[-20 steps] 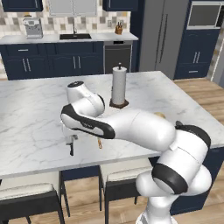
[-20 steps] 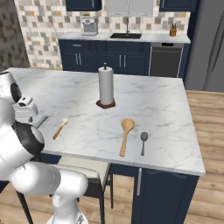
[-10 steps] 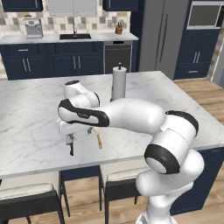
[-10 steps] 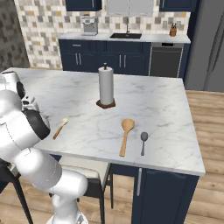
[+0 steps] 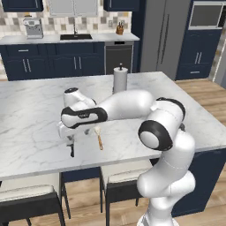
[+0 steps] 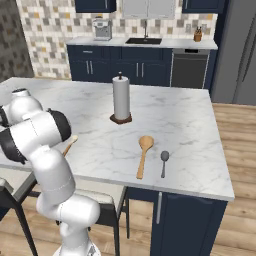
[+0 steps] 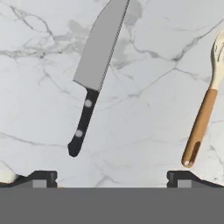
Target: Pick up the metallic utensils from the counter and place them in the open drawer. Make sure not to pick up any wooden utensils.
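Now the hand (image 7: 111, 177) hovers wide open over the tabletop (image 7: 144, 109); the knife (image 7: 94, 74) lies at 11 o'clock. It looks stiff, thin and slippery, so I judge the black handle safest.

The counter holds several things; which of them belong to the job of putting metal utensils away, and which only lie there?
For the job:
- kitchen knife, below the open gripper
- dark-grey metal spoon, near the counter edge

Only lying there:
- large wooden spoon, beside the metal spoon
- small wooden spoon, beside the knife
- paper towel roll
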